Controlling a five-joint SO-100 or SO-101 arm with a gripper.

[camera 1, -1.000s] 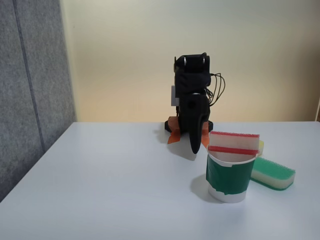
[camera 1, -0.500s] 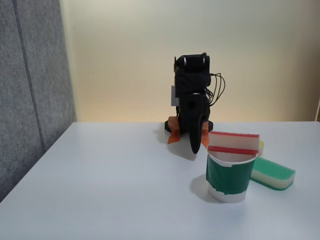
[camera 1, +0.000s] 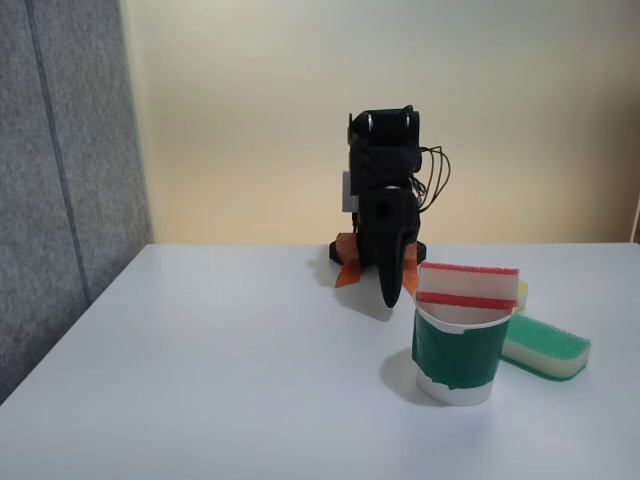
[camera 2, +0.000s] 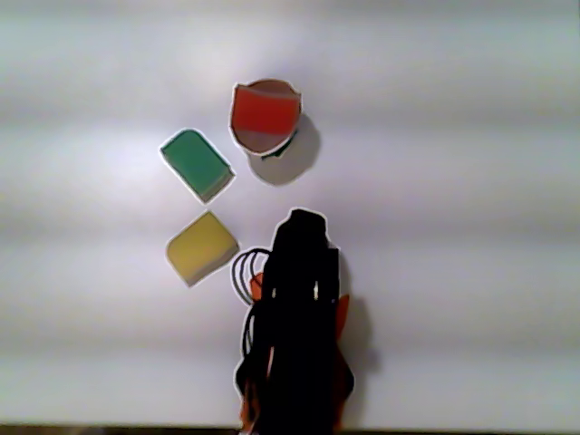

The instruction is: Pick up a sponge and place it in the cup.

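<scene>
Gripper (camera 1: 393, 298): folded down against the black arm (camera 1: 385, 200), tip pointed at the white table (camera 1: 220, 380); jaw state cannot be told, nothing seen held. Sponge (camera 1: 468, 284): red-topped, laid flat across the mouth of the cup (camera 1: 456, 358), resting on the rim. Green-topped sponge (camera 1: 545, 347): laid flat just beside the cup. Yellow sponge (camera 2: 201, 246): laid near the arm in the other view.
</scene>
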